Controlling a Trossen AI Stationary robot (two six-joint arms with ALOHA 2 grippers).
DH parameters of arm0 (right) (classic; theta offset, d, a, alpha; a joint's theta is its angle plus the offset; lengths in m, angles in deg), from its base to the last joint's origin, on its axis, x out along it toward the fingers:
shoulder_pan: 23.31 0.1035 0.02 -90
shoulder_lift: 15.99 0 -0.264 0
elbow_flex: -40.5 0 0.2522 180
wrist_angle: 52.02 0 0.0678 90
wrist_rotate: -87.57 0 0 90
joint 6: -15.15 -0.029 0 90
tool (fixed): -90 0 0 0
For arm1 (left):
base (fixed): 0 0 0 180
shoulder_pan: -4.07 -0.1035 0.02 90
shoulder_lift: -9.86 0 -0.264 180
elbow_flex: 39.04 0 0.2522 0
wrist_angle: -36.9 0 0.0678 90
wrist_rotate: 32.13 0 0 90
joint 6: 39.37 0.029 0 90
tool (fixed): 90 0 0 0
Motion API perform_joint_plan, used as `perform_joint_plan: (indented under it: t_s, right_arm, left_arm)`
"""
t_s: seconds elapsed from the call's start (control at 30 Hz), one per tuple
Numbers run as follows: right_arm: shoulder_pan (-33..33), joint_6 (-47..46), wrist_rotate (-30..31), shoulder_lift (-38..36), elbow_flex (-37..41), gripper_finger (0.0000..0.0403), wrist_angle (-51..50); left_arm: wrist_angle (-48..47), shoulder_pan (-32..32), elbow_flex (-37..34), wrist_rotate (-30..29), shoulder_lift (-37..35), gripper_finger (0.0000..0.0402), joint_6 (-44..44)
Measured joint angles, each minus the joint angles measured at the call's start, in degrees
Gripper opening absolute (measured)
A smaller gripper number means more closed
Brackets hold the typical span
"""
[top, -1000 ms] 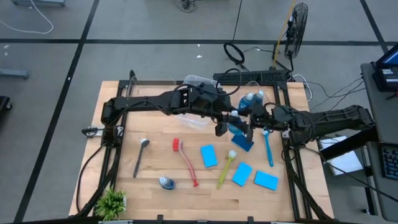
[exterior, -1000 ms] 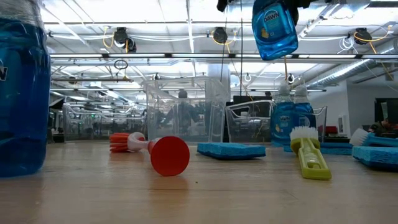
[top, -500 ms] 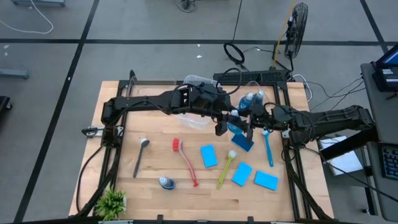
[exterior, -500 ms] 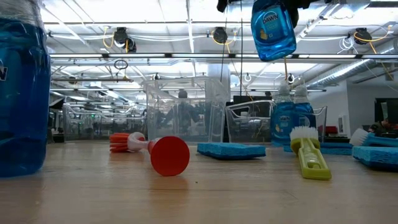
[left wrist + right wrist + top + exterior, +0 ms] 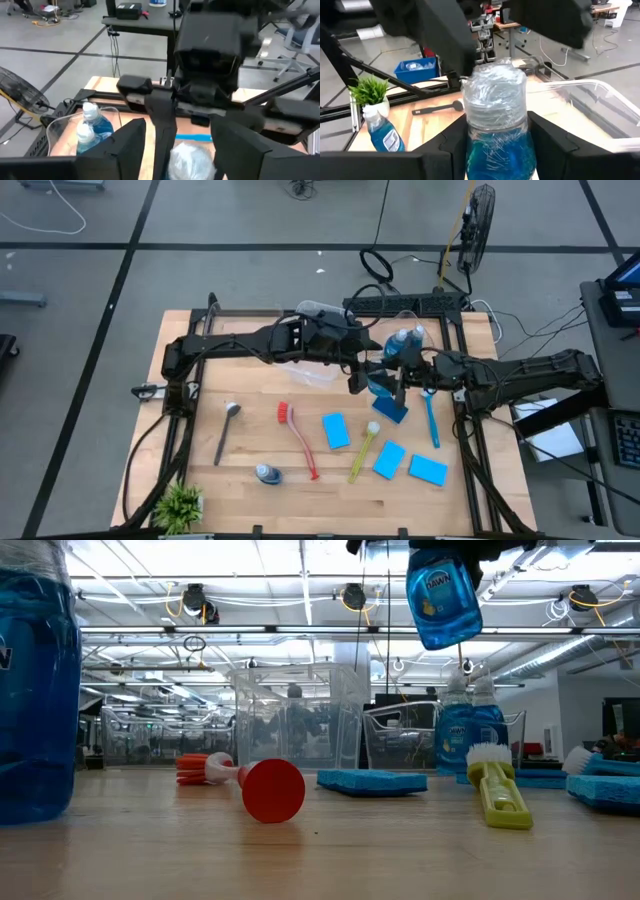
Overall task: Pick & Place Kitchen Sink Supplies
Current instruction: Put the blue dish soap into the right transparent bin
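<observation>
Low view shows the bottle (image 5: 443, 598) hanging in the air, cap up and slightly tilted; right wrist view shows right gripper (image 5: 495, 145) pinching it, left gripper (image 5: 172, 150) spread around its cap.

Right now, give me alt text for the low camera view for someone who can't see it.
A clear bottle of blue liquid hangs in the air near the top of the picture, held from above by dark robot parts. On the wooden table below lie a red brush, a blue sponge and a yellow brush, with clear bins behind.
</observation>
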Motion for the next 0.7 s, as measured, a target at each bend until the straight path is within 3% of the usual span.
perform_joint_plan:
  t_s: [0.5, 0.7]
  right_arm:
    - [-0.68, 2.26, 5.74, -0.33, -0.06, 0.0155, -0.28]
    - [-3.0, 4.57, 7.82, -0.98, -0.11, 0.0155, 0.49]
  left_arm:
    - [-1.42, -2.92, -0.01, -0.07, -2.1, 0.0243, 0.57]
    - [-11.42, -4.39, -0.03, -0.07, -5.73, 0.0243, 0.51]
